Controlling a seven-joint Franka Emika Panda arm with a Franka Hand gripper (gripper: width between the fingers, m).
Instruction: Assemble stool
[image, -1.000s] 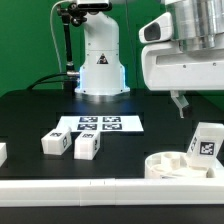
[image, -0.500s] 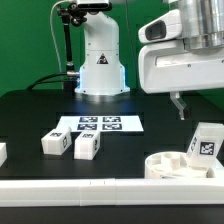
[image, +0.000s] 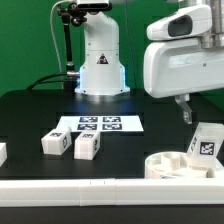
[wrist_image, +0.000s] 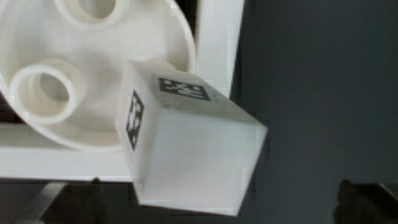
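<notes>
The gripper (image: 185, 109) hangs above the upright leg block (image: 207, 140), fingers apparently spread wide and holding nothing. The block stands at the edge of the round seat (image: 170, 166), though I cannot tell whether it rests on it, and two more blocks (image: 54, 143) lie close together by the marker board (image: 100, 125). In the wrist view the block (wrist_image: 187, 140) sits skewed, so a finger catching a corner could tip or twist it against the seat

A robotics lab: green backdrop (image: 30, 40); tagged marker board (image: 100, 124); black table (image: 30, 112).
</notes>
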